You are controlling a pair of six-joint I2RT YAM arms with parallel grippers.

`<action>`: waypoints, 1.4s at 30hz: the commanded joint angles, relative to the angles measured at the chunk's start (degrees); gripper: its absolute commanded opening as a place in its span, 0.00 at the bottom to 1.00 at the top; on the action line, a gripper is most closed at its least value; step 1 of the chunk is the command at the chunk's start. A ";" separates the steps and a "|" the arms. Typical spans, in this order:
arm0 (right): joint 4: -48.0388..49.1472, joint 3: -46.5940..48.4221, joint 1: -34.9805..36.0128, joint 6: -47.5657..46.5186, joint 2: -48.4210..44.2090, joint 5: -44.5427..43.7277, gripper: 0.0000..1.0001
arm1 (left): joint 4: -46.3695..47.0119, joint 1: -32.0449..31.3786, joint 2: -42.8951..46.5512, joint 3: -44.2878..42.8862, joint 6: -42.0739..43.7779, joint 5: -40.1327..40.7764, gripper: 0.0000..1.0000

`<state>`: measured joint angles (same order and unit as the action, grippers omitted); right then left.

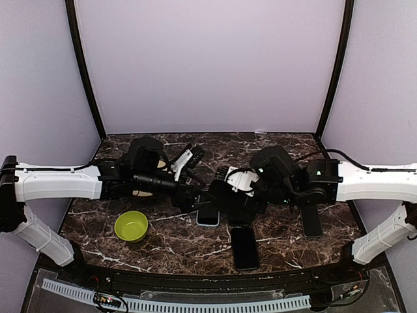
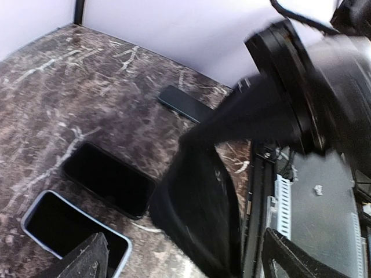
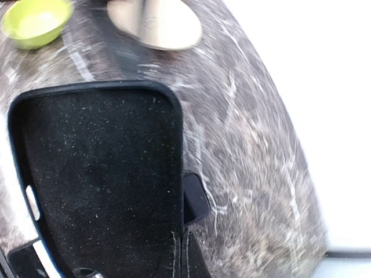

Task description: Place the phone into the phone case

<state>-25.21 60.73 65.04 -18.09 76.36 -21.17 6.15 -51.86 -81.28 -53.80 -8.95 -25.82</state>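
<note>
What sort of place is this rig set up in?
Probably a lab test booth, not a home: plain lilac walls, black frame posts, and a marble-pattern table with a slotted cable duct along its near edge.

From above, we see only the near end of the light-edged phone [image 1: 208, 218]; its far end is hidden. At the right wrist, the black case [image 3: 98, 174] runs off the bottom edge, and the green bowl [image 3: 33, 22] looks blurred and cropped.
</note>
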 commanded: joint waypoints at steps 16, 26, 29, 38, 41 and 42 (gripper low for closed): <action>14.09 0.61 8.50 4.81 -4.37 -8.16 0.79 | 8.37 0.40 5.76 5.52 -2.17 -6.64 0.00; 68.35 -30.08 -2.36 41.47 -17.32 23.52 0.98 | 60.48 -0.63 12.49 24.03 -14.88 7.52 0.00; 71.54 -27.85 -2.28 43.79 -12.80 28.52 0.97 | 64.67 -1.99 9.36 23.90 -16.17 6.95 0.00; 71.90 -21.62 -2.91 41.54 -9.18 30.31 0.43 | 68.41 -4.41 5.26 23.49 -19.00 3.24 0.00; 66.35 -18.56 -3.61 41.24 -8.82 32.75 0.00 | 68.10 -4.56 4.62 23.44 -19.34 1.82 0.00; 63.14 -17.36 -3.84 40.11 -9.22 34.49 0.00 | 67.41 -4.59 4.67 23.05 -18.86 -0.26 0.01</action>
<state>41.76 38.87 62.28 23.14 67.13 8.36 70.13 -56.12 -76.75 -30.44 -26.96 -21.74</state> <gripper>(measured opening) 0.105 0.070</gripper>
